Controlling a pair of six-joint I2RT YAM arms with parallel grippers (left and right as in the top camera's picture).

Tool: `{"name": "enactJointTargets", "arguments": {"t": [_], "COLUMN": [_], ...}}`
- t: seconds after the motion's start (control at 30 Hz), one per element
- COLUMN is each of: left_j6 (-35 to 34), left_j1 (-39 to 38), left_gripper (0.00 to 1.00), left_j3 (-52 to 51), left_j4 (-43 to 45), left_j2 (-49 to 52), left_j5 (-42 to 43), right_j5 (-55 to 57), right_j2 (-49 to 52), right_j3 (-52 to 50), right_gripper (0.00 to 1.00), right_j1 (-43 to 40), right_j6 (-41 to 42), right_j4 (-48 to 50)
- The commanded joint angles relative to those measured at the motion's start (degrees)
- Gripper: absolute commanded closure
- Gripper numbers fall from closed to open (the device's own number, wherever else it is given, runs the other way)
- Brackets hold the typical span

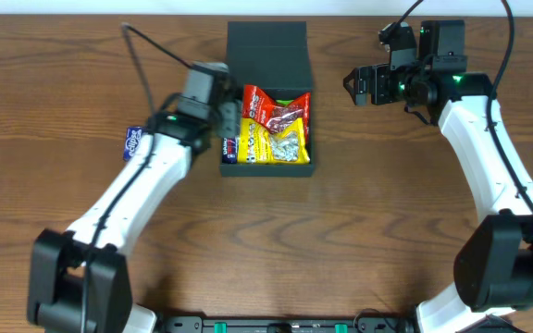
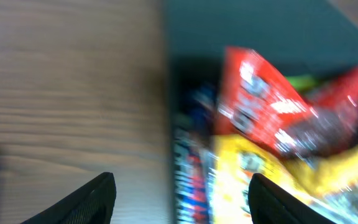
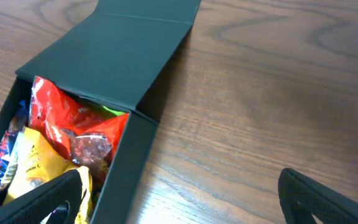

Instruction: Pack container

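Container sits on the table at the middle of the far edge. Its flap lid is thrown open and lies flat toward the far edge. In the right wrist view, container wall and lid are both matte dark teal.

Inside it:
- A red snack packet at the far side, crumpled and standing up a bit.
- A yellow snack packet at the near side, touching the red one.
- A dark blue packet on edge against the left wall.
- A sliver of green behind the red packet; I can't tell what it is.

My left gripper is over the container's left wall. The left wrist view is blurry, but my left gripper shows its fingers spread wide with nothing between them. The wall and the dark blue packet are below the gap.

My right gripper hangs to the right of the container, near the far edge and clear of it. Its jaws are wide and empty. The right wrist view shows bare wood between them.

A blue packet lies on the table left of the container, partly under my left arm, apart from the box.
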Motion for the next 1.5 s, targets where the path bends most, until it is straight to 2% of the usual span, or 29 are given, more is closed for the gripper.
{"name": "enactJointTargets", "arguments": {"t": [0.0,0.13,0.2,0.33,0.43,0.77,1.03,1.4,1.47], "left_j6": [2.16,2.95,6.21,10.23,10.4,10.43,11.37,11.5,11.5], "left_j1": [4.87,11.15,14.49,18.64,20.65,22.01,23.93,24.15,24.2], "left_gripper": [0.31,0.31,0.32,0.37,0.36,0.3,0.3,0.36,0.4], "left_j3": [1.6,1.49,1.44,1.42,1.42,1.42,1.42,1.42,1.42], "left_j4": [-0.52,-2.64,-3.96,-6.95,-9.79,-8.96,-6.43,-4.85,-4.74], "left_j2": [-2.29,-2.23,-1.7,0.37,4.57,13.94,16.11,19.56,19.56], "left_j5": [-4.48,-4.46,-4.42,-4.37,-2.82,-2.84,-0.46,0.37,0.37], "right_j5": [0.02,0.0,0.0,0.0,0.0,0.02,0.02,0.02,0.02], "right_j2": [-1.01,-1.01,-1.01,-1.01,-1.01,-1.01,-0.98,-0.98,-0.98], "right_j3": [0.63,0.63,0.63,0.63,0.63,0.63,0.63,0.63,0.63], "right_gripper": [0.01,0.01,0.01,0.01,0.01,0.01,0.01,0.01,0.01], "right_j1": [-0.57,-0.57,-0.57,-0.57,-0.57,-0.57,-0.57,-0.57,-0.57], "right_j6": [-0.9,-0.87,-0.87,-0.87,-0.87,-0.9,-0.9,-0.87,-0.87], "right_j4": [0.09,-0.11,-0.24,-0.42,-0.94,-1.79,-1.6,-1.38,-1.33]}}
